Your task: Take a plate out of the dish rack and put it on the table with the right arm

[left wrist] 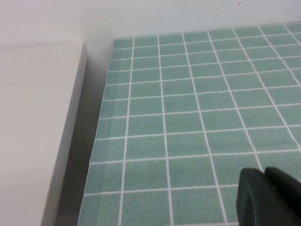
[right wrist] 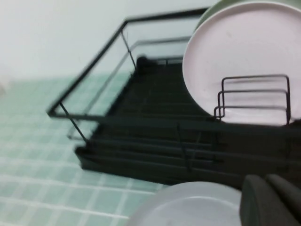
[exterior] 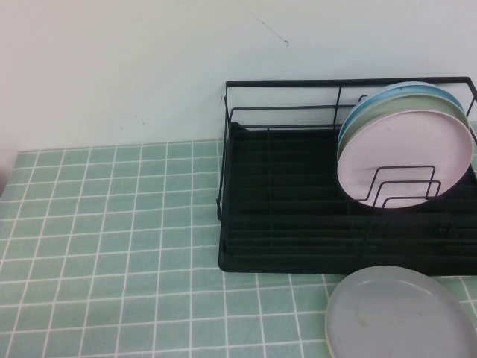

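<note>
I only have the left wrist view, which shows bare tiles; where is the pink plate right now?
Observer: The pink plate stands upright in the dish rack, at its right end, in front of the other plates.
Operator: Thank you. Where are the end effectors?
Observer: The right end effector is shut, short of the rack by a grey plate that lies flat on the table. It holds nothing. The left end effector is shut over the tiles near the table's left edge.
</note>
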Action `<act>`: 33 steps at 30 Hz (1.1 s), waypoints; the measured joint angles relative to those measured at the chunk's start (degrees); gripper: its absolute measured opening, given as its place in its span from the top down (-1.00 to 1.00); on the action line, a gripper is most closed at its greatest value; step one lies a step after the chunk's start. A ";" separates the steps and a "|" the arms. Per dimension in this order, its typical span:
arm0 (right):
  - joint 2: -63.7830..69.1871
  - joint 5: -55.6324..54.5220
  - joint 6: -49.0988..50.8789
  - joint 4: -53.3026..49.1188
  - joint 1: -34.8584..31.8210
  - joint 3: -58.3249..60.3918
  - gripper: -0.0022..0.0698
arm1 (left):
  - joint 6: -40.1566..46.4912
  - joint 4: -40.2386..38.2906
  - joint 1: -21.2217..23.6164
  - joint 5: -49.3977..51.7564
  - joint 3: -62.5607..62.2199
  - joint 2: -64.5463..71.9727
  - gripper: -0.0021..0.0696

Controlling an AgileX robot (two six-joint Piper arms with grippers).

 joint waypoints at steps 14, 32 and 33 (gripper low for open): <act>37.63 5.62 -35.51 0.38 0.00 -26.72 0.88 | 0.00 0.00 0.00 0.00 0.00 0.00 0.95; 66.05 3.85 -59.83 1.01 0.00 -47.83 0.01 | 0.00 0.00 0.00 0.00 0.00 0.00 0.95; 67.03 3.15 -60.20 1.01 0.00 -48.25 0.00 | 0.00 0.00 0.00 0.00 0.00 0.00 0.95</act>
